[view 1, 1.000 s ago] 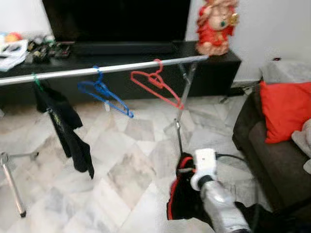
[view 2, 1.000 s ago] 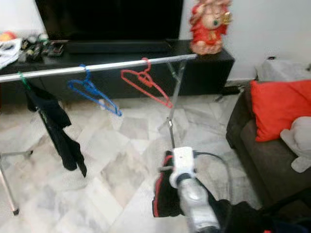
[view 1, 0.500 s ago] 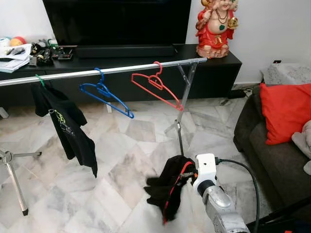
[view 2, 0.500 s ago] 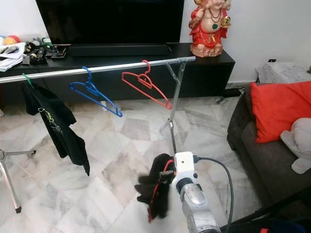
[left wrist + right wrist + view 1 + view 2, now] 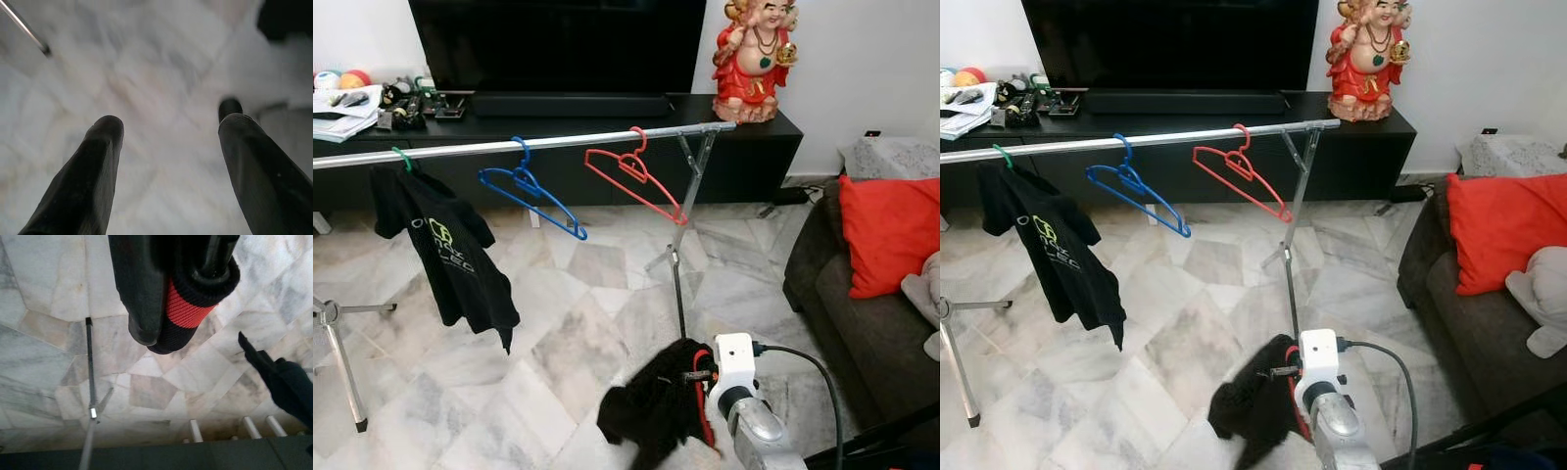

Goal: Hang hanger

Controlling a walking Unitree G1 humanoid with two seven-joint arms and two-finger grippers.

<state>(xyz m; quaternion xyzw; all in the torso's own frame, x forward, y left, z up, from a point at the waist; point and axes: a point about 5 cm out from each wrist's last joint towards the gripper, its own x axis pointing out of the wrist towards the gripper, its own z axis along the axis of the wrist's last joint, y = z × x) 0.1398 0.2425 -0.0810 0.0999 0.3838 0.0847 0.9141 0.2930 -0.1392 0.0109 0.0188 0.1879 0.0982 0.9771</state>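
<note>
Right gripper (image 5: 181, 289) is clamped on a black garment with red trim (image 5: 656, 411), held low over the marble floor (image 5: 558, 343), just in front of the rack's right leg (image 5: 677, 274); whether a hanger sits inside the cloth can't be told. Rail (image 5: 558, 142) is well above and ahead, carrying a black t-shirt (image 5: 445, 255) on a green hanger at left, then a blue hanger (image 5: 529, 188) and a red hanger (image 5: 634, 176), both bare. Left gripper (image 5: 166, 137) is moving, fingers spread with nothing between them, pointing at the floor. Step in hand looks like holding the garment low while the left gripper moves; after that, aim for the free rail stretch between the hangers, keep the grip firm so the cloth doesn't slip, and avoid knocking the red hanger.
</note>
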